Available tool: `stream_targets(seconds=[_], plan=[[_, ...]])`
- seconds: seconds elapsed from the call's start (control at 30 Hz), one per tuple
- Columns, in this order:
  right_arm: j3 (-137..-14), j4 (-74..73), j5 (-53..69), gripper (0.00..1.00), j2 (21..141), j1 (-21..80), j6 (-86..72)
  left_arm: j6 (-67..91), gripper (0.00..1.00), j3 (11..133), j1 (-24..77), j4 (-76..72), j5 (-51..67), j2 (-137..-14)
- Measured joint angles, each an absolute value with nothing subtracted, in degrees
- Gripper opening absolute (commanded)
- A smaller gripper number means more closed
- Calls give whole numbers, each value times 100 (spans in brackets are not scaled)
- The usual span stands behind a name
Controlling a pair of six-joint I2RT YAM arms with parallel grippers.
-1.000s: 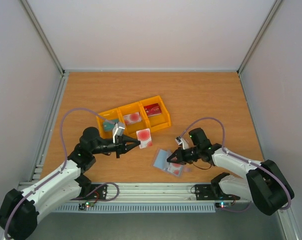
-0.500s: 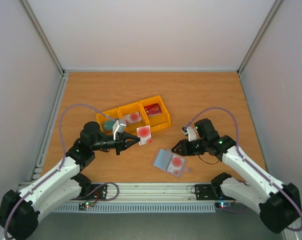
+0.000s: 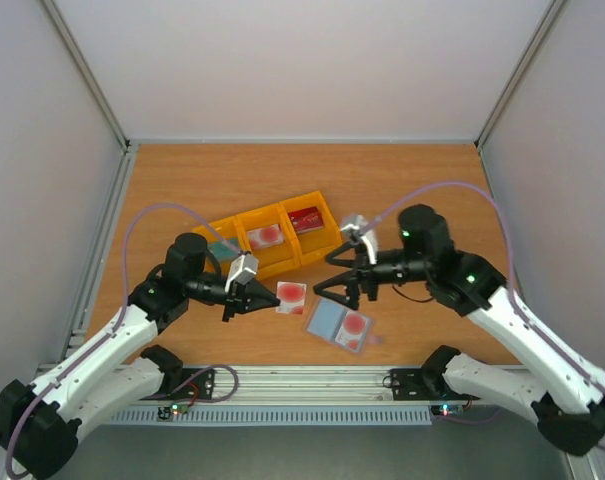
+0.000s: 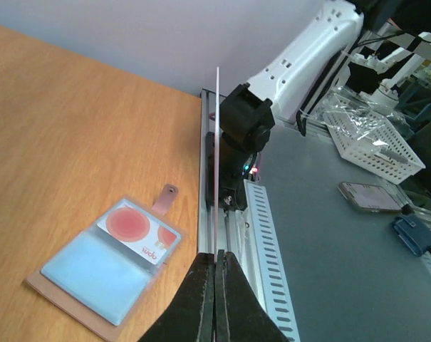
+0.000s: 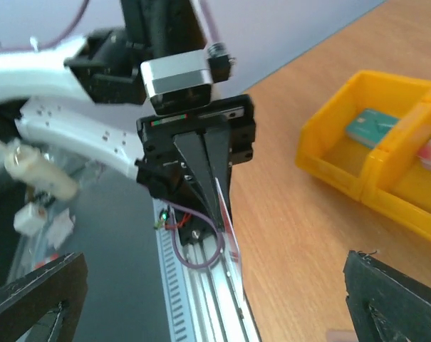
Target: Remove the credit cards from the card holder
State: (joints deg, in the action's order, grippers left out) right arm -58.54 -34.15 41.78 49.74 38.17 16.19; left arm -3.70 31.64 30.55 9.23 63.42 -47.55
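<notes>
Now right pincer raised (left pincer's card nearer card holder).

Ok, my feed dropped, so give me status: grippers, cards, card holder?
Left gripper shut on red-blotch card. Right gripper open, high above the table. Second card sits in the open holder's pocket, nothing blocking it.
</notes>
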Motion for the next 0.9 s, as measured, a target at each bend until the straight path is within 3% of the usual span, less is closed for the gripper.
stream_targets(seconds=[0.1, 0.17, 0.23, 0.33, 0.47, 0.6, 0.73, 0.77, 0.8, 0.83, 0.9], plan=[[-6318, -3656, 3964, 93, 5642, 4399, 2139, -550, 0, 3251, 3057, 1236, 6416, -4794], [-6622, -3938, 3811, 84, 6064, 4672, 2453, -628, 0, 3301, 3057, 1363, 6436, -4797], [-6842, -4178, 3660, 70, 6394, 4838, 2724, -674, 0, 3312, 3059, 1413, 6453, -4794], [-7004, -4445, 3529, 40, 6788, 5024, 3028, -714, 0, 3312, 3059, 1490, 6458, -4794], [-7004, -4683, 3422, 34, 6893, 5074, 3146, -735, 0, 3312, 3059, 1568, 6477, -4792], [-7004, -4722, 3406, 2, 6952, 5083, 3192, -733, 0, 3312, 3059, 1568, 6477, -4777], [-7002, -4740, 3470, 1, 6984, 5085, 3159, -690, 0, 3312, 3055, 1575, 6438, -4759], [-7002, -4731, 3459, 1, 6969, 5085, 3155, -670, 9, 3312, 3055, 1570, 6425, -4751], [-7000, -4720, 3448, 1, 6956, 5087, 3131, -642, 46, 3312, 3057, 1562, 6392, -4733], [-6989, -4681, 3437, 1, 6938, 5085, 3079, -578, 93, 3308, 3057, 1535, 6318, -4698], [-6963, -4569, 3385, 1, 6923, 5054, 2891, -454, 99, 3282, 3059, 1441, 5983, -4569]])
